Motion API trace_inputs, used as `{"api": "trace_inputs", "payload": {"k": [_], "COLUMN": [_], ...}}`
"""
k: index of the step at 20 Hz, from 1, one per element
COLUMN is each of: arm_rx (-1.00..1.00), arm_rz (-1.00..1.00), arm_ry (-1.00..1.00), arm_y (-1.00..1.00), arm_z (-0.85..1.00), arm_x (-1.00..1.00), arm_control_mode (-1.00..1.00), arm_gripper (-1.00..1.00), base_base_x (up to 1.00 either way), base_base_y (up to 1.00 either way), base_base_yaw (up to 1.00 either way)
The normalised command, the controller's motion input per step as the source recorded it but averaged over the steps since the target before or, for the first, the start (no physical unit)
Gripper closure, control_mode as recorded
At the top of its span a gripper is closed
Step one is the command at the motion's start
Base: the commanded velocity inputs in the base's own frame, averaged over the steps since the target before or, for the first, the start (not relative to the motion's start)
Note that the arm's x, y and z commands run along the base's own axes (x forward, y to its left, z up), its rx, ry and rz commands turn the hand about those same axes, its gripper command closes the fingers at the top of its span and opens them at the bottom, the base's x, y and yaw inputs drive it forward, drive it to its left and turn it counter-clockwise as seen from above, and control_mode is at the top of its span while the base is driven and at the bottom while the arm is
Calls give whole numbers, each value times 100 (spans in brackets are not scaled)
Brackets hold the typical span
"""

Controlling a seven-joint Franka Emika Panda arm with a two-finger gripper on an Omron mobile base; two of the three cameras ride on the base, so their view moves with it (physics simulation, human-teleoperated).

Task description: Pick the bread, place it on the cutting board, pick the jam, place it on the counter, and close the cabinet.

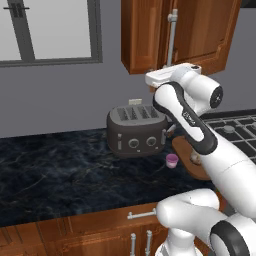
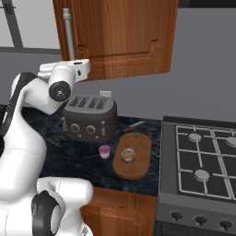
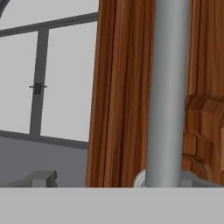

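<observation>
The bread (image 2: 128, 155) lies on the oval cutting board (image 2: 138, 161), right of the toaster; in the left base view my arm hides the right part of the cutting board (image 1: 184, 146). The purple-pink jam (image 2: 105, 151) stands on the dark counter (image 2: 73, 152) just left of the board, and shows again as the jam (image 1: 172, 160) in front of the toaster. My gripper (image 3: 118, 179) is open, raised to the lower end of the cabinet (image 2: 124, 37) door, facing its grey bar handle (image 3: 168, 87). The handle sits close to the right fingertip (image 3: 197, 180). I cannot tell whether the door is fully shut.
A dark four-slot toaster (image 1: 136, 130) stands on the counter (image 1: 60, 170) below my hand. A gas stove (image 2: 203, 161) borders the board on the right. A window (image 1: 50, 30) is on the wall to the left. Wooden drawers (image 1: 100, 230) run under the counter's edge.
</observation>
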Motion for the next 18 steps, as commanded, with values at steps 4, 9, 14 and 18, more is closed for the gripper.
{"api": "trace_inputs", "payload": {"k": [4,9,14,18], "arm_rx": [0,0,0,0], "arm_rz": [-5,-5,-5,-5], "arm_ry": [-1,-2,0,0], "arm_y": [34,34,33,31], "arm_z": [0,0,0,0], "arm_x": [38,40,40,39], "arm_control_mode": [-100,-100,-100,-100], "arm_gripper": [-100,-100,-100,-100], "base_base_x": [0,0,0,0], "base_base_y": [0,0,0,0], "base_base_yaw": [0,0,0,0]}}
